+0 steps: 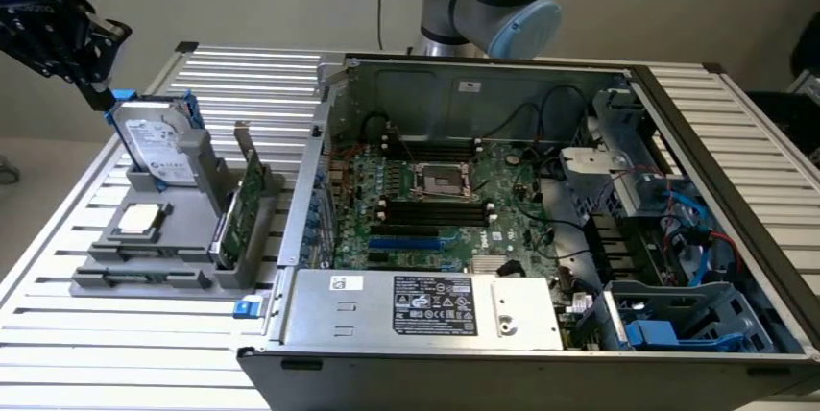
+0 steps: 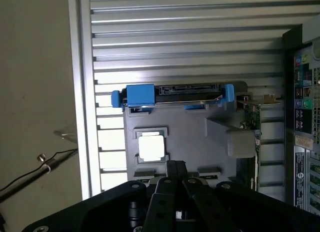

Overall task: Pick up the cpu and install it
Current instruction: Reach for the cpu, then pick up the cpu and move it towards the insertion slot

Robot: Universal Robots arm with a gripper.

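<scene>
Position of cpu [image 1: 141, 221]: it is lying flat, silvery top up, in a recess of the gray holder [image 1: 167, 272]. The holder is sitting on the slatted table [image 1: 77, 334], at 9 o'clock from the open computer case [image 1: 384, 310] in the exterior view.

Wrist view is looking straight down on the cpu [image 2: 151, 147], which is glaring white. It is catching the hard drive [image 2: 172, 94] edge-on between blue brackets. Exterior view is showing that drive [image 1: 156, 147] standing upright at 12 o'clock from the cpu, label facing out.

Gripper [image 2: 176, 166] is hovering over the holder, jaws closed together, apart from the cpu. In the exterior view it [image 1: 92, 94] is hanging at 11 o'clock from the drive.

Exterior view is also giving the socket [image 1: 443, 181] on the motherboard, at 3 o'clock and well apart from the cpu. An expansion card [image 1: 244, 209] is standing on edge in the holder's right side.

Table edge is running near the holder at 9 o'clock, and bare slats are lying at 6 o'clock. In the wrist view, floor with a thin cable [image 2: 30, 167] is lying beyond that edge.
</scene>
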